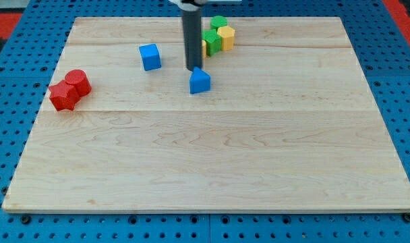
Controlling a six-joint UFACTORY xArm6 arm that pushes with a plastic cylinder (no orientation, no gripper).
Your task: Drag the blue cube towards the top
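A blue cube sits on the wooden board in the upper left part. My tip is to the right of the cube, well apart from it. The tip stands just above a second blue block with a pointed top, at or very near its top edge. The dark rod rises straight up out of the view's top.
A cluster of green and yellow blocks sits right of the rod near the view's top, with another green block behind. Two red blocks lie together at the board's left edge. A blue pegboard surrounds the board.
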